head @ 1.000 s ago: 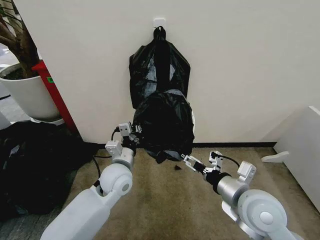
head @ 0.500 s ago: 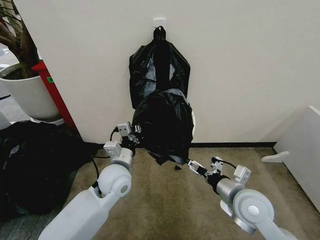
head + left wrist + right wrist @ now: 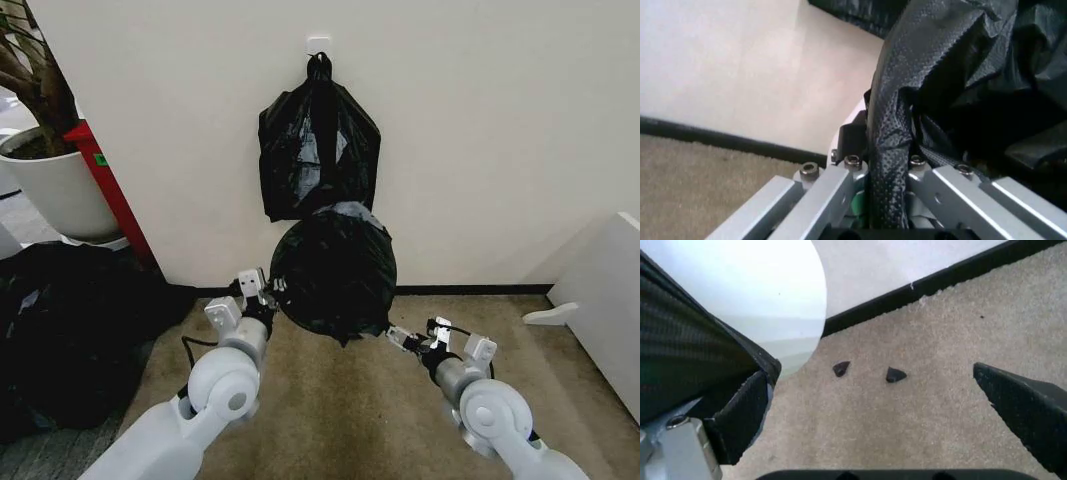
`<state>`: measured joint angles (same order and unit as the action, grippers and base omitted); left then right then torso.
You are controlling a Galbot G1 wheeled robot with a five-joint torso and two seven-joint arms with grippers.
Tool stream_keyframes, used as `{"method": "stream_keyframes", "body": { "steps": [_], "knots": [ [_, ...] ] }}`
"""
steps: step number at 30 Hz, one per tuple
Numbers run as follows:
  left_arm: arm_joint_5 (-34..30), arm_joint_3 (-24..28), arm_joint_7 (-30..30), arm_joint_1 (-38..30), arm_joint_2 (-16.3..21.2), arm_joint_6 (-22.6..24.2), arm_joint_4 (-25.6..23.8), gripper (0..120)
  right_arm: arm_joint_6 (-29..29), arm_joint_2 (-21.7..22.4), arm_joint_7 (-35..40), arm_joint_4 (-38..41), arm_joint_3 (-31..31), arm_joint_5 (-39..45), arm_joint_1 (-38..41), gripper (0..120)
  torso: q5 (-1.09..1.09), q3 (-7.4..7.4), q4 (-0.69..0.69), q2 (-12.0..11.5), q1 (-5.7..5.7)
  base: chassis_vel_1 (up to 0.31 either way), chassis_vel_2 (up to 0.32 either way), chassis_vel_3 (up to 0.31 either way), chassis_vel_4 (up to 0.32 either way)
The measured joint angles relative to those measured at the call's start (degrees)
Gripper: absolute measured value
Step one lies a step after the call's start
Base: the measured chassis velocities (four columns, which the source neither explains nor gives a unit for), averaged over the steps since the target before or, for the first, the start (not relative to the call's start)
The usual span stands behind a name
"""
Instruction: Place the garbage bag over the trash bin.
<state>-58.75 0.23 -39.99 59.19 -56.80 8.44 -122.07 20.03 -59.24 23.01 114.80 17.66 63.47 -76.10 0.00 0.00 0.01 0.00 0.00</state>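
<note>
Both arms stretched forward low toward wall. Left claw clamped on garbage bag edge, film bunched between fingers. Right claw spread wide, holding nothing, just beside bag's lower right. Bag glossy black, wrinkled, ballooned round between claws, draped over trash bin; cream wall visible beside right claw.

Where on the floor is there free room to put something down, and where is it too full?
Bare carpet lies between the two arms, before the garbage bag, and at the right, between the right gripper and the white furniture. Crowded: the left, with the heap of bags and plant pot.
</note>
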Motion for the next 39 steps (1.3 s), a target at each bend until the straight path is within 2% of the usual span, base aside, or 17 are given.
{"method": "stream_keyframes", "body": {
  "steps": [3, 9, 14, 19, 23, 29, 33, 39],
  "knots": [
    [-4.5, -0.4, -2.0, -0.4, -0.4, 0.7, -0.6, 1, 0.0, 0.5, -0.3, 0.1, 0.1, -0.7, -0.7, 100, 0.00, 0.00, -0.01, 0.0, 0.00, 0.000, 0.000, 0.000, 0.000],
    [-10.4, -1.8, -2.3, -0.6, -1.3, 0.6, -0.7, 1, 1.1, 1.8, -2.1, 0.9, 0.2, -1.8, -2.6, 100, 0.00, 0.00, -0.02, 0.0, 0.00, 0.000, 0.000, 0.000, 0.000],
    [-11.6, -3.0, -1.1, -0.3, -1.4, 0.3, -0.4, 1, 0.5, 3.1, -3.8, 2.3, 1.0, -2.8, -3.5, 100, 0.00, 0.00, -0.01, 0.0, 0.00, 0.000, 0.000, 0.000, 0.000],
    [-11.9, -4.0, 0.4, -0.3, -1.5, 0.3, 1.7, 1, -2.5, 4.4, -6.5, 4.2, 1.7, -3.6, -4.6, 100, 0.00, 0.00, 0.00, 0.0, 0.00, 0.000, 0.000, 0.000, 0.000],
    [-11.6, -4.8, 1.1, -0.7, -1.8, -0.2, 3.7, 1, -4.7, 6.1, -10.4, 6.8, 2.7, -4.0, -8.1, 100, 0.00, 0.00, -0.01, 0.0, 0.00, 0.000, 0.000, 0.000, 0.000],
    [-12.9, -4.9, 1.9, -1.0, -2.3, -0.3, 5.0, 1, -6.9, 6.3, -14.4, 8.9, 4.5, -4.7, -11.1, 100, -0.01, 0.00, 0.00, 0.0, 0.00, 0.000, 0.000, 0.000, 0.000],
    [-15.6, -4.7, 1.1, -1.7, -2.8, -0.3, 5.1, 1, -7.2, 6.2, -16.1, 8.0, 5.5, -4.3, -11.4, 100, 0.00, 0.00, -0.01, 0.0, 0.00, 0.000, 0.000, 0.000, 0.000],
    [-20.7, -5.3, 1.0, -2.0, -2.0, 0.6, 3.8, 1, -7.6, 5.7, -22.3, 2.3, 8.1, -2.0, -11.5, 100, 0.01, 0.00, -0.01, 0.0, 0.00, 0.000, 0.000, 0.000, 0.000]
  ]
}}
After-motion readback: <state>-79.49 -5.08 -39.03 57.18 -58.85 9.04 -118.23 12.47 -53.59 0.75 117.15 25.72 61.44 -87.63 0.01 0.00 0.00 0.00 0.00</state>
